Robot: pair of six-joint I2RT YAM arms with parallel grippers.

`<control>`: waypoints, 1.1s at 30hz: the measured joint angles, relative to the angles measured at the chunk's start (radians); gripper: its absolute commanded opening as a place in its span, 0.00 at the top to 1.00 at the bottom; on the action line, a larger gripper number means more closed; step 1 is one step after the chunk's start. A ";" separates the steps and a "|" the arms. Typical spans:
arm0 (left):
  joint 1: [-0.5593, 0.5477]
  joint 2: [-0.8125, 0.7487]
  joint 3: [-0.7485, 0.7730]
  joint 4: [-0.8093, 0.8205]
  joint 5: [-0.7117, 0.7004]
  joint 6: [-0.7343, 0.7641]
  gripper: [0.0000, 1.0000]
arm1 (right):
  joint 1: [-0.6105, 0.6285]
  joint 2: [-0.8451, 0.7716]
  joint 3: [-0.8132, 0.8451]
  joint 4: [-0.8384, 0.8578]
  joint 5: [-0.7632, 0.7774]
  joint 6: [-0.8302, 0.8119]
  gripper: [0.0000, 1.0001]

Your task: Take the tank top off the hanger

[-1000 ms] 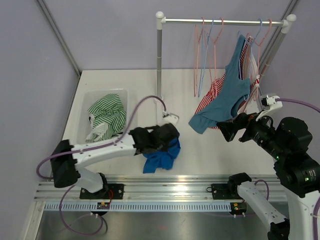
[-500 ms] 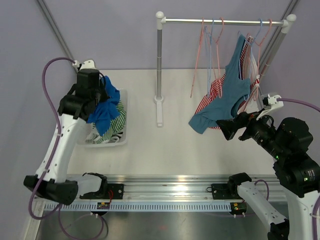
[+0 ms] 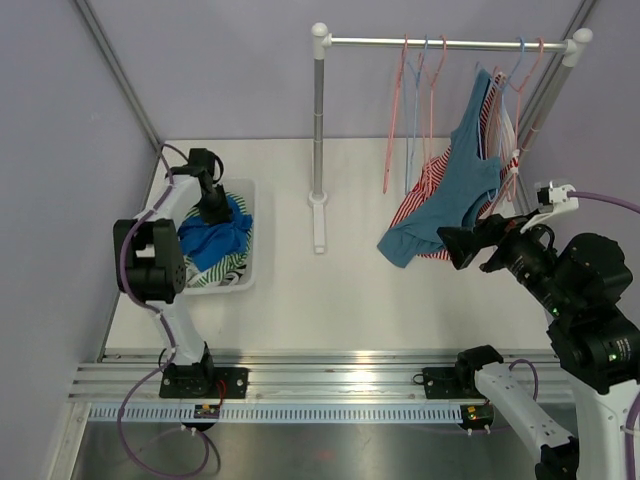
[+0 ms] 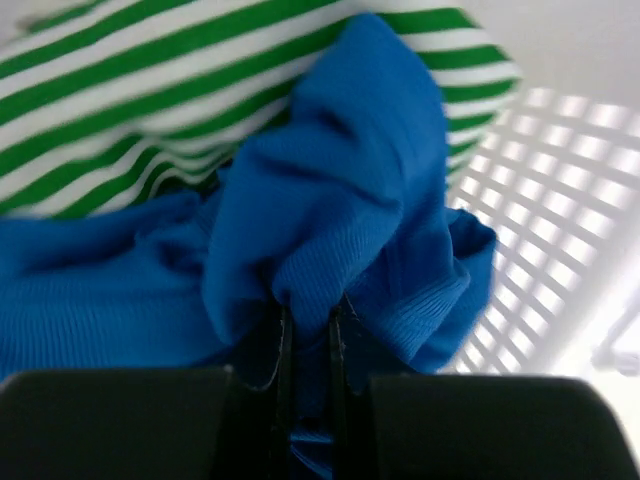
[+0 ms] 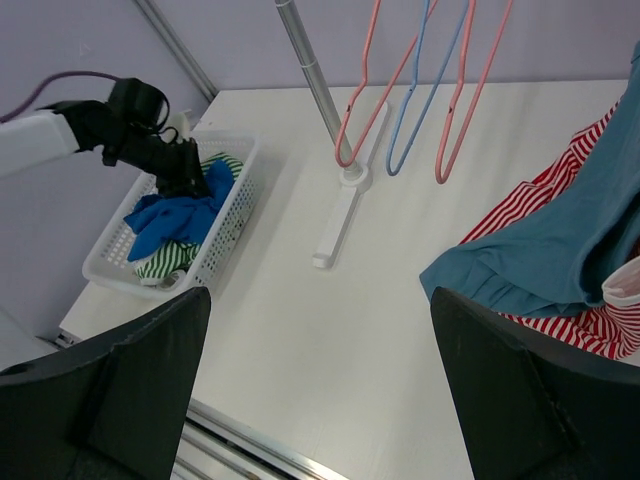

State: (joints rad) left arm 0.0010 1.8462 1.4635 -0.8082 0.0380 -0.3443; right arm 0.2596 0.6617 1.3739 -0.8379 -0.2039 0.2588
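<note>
Left fingers (image 4: 284, 370) clamped a blue tank top (image 4: 340, 190) in the basket (image 5: 228, 232); right fingers (image 5: 520, 400) gaped near a hanging teal tank top (image 3: 465, 190).

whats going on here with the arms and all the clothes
The left gripper is down in the white basket, shut on a fold of a blue top that lies on a green-striped top. The right gripper is open and holds nothing, close beside the teal tank top, which hangs from the rail over a red-striped top. A few hangers on the rail are bare.
</note>
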 measured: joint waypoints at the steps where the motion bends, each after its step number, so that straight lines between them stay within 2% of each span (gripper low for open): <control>1: 0.000 0.034 0.000 0.003 0.007 0.000 1.00 | 0.000 0.003 0.000 0.008 0.001 0.009 0.00; 5: 0.000 0.097 0.005 0.012 0.016 -0.004 1.00 | 0.000 0.044 0.039 0.015 0.038 0.036 0.01; 8: 0.000 0.067 -0.002 0.010 0.010 -0.005 0.75 | 0.000 0.119 0.108 0.007 0.105 0.051 0.01; 9: -0.001 0.056 -0.005 0.009 0.004 -0.005 0.60 | 0.000 0.148 0.135 0.003 0.131 0.053 0.00; 12: -0.002 0.004 -0.014 0.002 -0.002 -0.002 0.34 | 0.000 0.237 0.209 -0.018 0.221 0.053 0.01; 15: -0.002 -0.106 -0.029 -0.012 -0.012 0.002 0.18 | 0.000 0.312 0.279 -0.052 0.308 0.032 0.01; 16: -0.001 -0.157 -0.036 -0.013 -0.014 0.000 0.01 | 0.000 0.338 0.308 -0.067 0.340 0.022 0.00; 24: -0.010 -0.608 -0.100 0.015 -0.020 0.005 0.01 | -0.004 0.561 0.510 -0.143 0.546 -0.062 0.14; 33: -0.114 -1.067 -0.459 0.071 -0.015 0.034 0.01 | -0.103 0.815 0.756 -0.185 0.543 -0.137 0.18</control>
State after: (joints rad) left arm -0.1135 0.7788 1.0042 -0.7376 0.0227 -0.3103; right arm 0.1566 1.4769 2.1300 -1.0233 0.3393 0.1219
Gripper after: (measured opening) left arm 0.987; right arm 0.817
